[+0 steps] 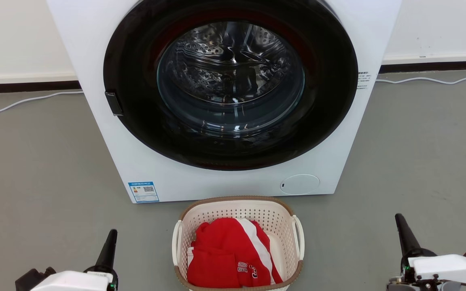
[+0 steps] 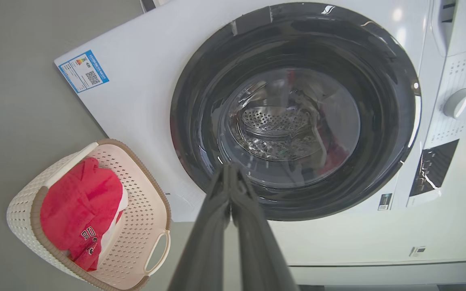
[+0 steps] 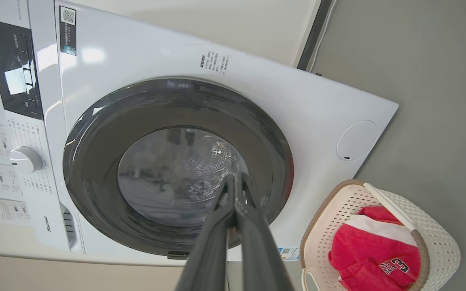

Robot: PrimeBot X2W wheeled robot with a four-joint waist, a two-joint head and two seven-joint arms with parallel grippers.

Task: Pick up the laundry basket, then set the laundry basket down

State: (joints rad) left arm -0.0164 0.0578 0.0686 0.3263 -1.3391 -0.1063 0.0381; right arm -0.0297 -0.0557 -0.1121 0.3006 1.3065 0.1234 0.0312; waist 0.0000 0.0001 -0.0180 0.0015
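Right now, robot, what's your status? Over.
Left gripper shut, empty. Right gripper shut, empty. Laundry basket on floor before washing machine, red garment inside. Nothing blocking it.

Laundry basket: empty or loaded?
Loaded. A red garment with a white stripe lies inside the laundry basket, covering most of its bottom.
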